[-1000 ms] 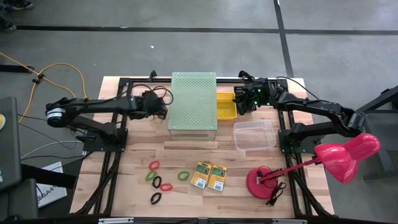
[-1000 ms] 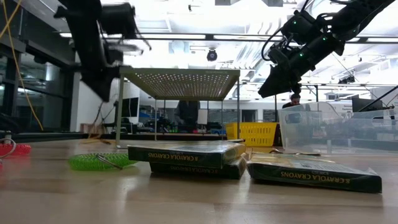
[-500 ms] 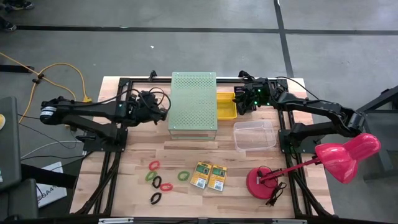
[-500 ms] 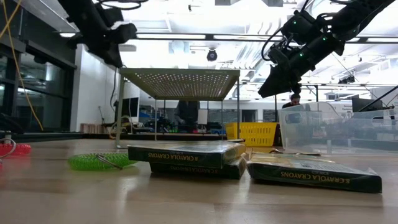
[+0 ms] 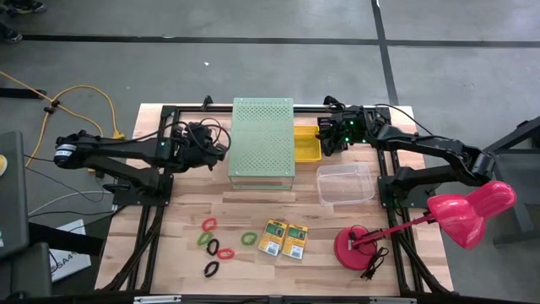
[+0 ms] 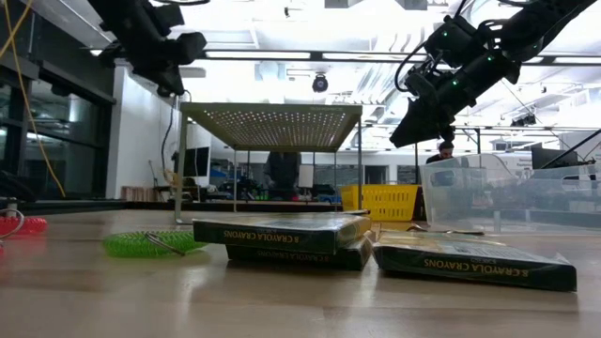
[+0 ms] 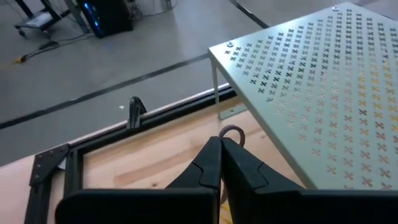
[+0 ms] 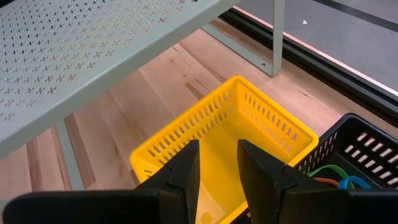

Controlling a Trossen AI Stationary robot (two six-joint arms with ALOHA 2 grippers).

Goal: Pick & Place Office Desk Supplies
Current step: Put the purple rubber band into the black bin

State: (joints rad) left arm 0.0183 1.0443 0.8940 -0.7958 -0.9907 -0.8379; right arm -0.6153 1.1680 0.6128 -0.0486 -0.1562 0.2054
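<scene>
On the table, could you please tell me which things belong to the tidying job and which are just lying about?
For the job:
- elastic bands
- two crayon boxes

Lying about:
- pink lamp
- green perforated box
- clear tub
- yellow basket

Two flat crayon boxes (image 5: 283, 239) lie beside scattered elastic loops (image 5: 214, 247).

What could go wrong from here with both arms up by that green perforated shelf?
1. The left claw, shut on a thin dark cord, hangs close to the green perforated shelf; swinging toward the elastic bands might clip its corner or leg.
2. The right claw, open above the yellow basket, has the clear tub and pink lamp near its route to the crayon boxes.
</scene>
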